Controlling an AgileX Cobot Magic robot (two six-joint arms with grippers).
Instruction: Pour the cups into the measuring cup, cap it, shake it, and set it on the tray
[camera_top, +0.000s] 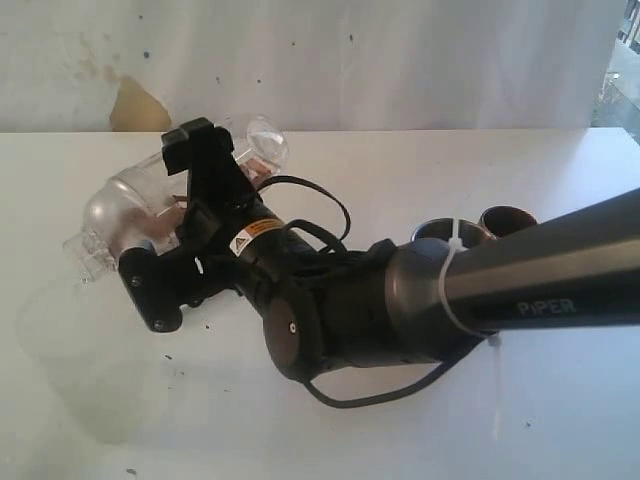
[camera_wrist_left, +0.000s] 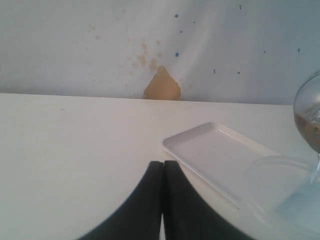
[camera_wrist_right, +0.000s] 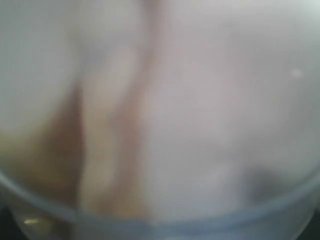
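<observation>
Two steps remain (shaking now, I judge). Right gripper (camera_top: 170, 215) grasps the tipped measuring cup (camera_top: 110, 205); left gripper (camera_wrist_left: 163, 167) is clenched. Next: stand it upright on the tray (camera_wrist_left: 210, 150) near it.

Blk R gripper (camera_top: 172, 215), grey PIPER arm (camera_top: 540, 270)

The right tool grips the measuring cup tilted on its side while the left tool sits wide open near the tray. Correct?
No. The left tool is shut, not wide open: the left wrist view shows its fingers pressed together. The rest holds: the right tool grips the tilted measuring cup, and the tray lies near the left tool.
</observation>
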